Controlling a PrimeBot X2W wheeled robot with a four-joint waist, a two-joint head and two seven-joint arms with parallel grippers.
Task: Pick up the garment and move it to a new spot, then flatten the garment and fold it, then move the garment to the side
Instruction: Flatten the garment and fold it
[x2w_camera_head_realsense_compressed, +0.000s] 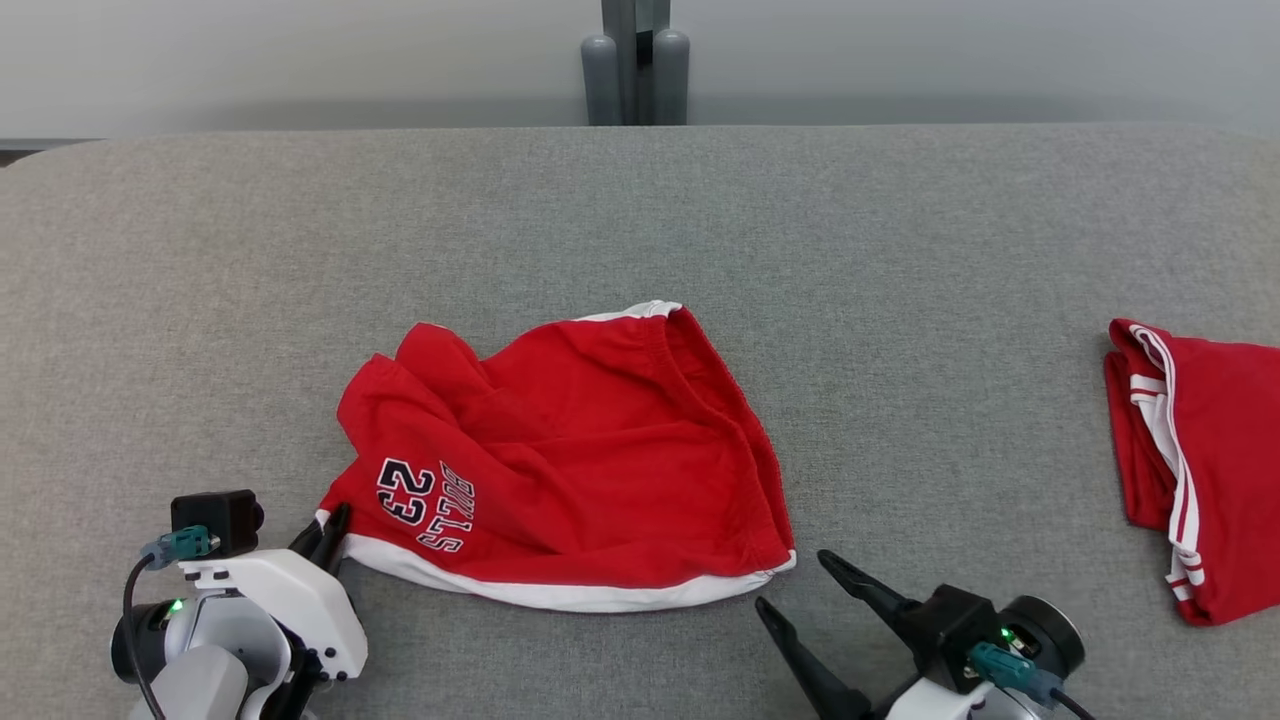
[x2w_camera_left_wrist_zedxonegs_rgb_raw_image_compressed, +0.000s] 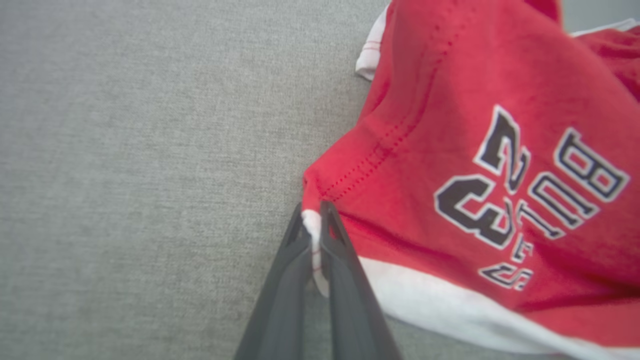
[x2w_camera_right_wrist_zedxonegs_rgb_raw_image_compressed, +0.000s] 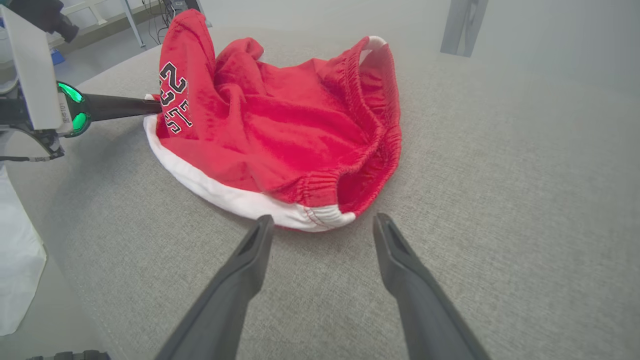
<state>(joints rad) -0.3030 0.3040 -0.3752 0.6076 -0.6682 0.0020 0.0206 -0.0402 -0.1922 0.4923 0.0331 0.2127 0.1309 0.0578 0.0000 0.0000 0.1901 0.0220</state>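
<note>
The garment (x2w_camera_head_realsense_compressed: 580, 460) is a pair of red shorts with a white hem and a "23 BULLS" print, lying rumpled on the grey table (x2w_camera_head_realsense_compressed: 640, 220). My left gripper (x2w_camera_head_realsense_compressed: 335, 520) is shut on the garment's near left corner. In the left wrist view the two fingers pinch the white hem of the garment (x2w_camera_left_wrist_zedxonegs_rgb_raw_image_compressed: 475, 150), with the left gripper (x2w_camera_left_wrist_zedxonegs_rgb_raw_image_compressed: 314, 212) at that corner. My right gripper (x2w_camera_head_realsense_compressed: 795, 585) stands open just short of the garment's near right corner. In the right wrist view the right gripper (x2w_camera_right_wrist_zedxonegs_rgb_raw_image_compressed: 324, 223) has its fingertips just short of the hem of the garment (x2w_camera_right_wrist_zedxonegs_rgb_raw_image_compressed: 300, 130).
A second red garment (x2w_camera_head_realsense_compressed: 1200, 470) with white stripes lies folded at the table's right edge. A grey post (x2w_camera_head_realsense_compressed: 636, 60) stands behind the far edge. The left arm's finger (x2w_camera_right_wrist_zedxonegs_rgb_raw_image_compressed: 120, 106) shows at the left of the right wrist view.
</note>
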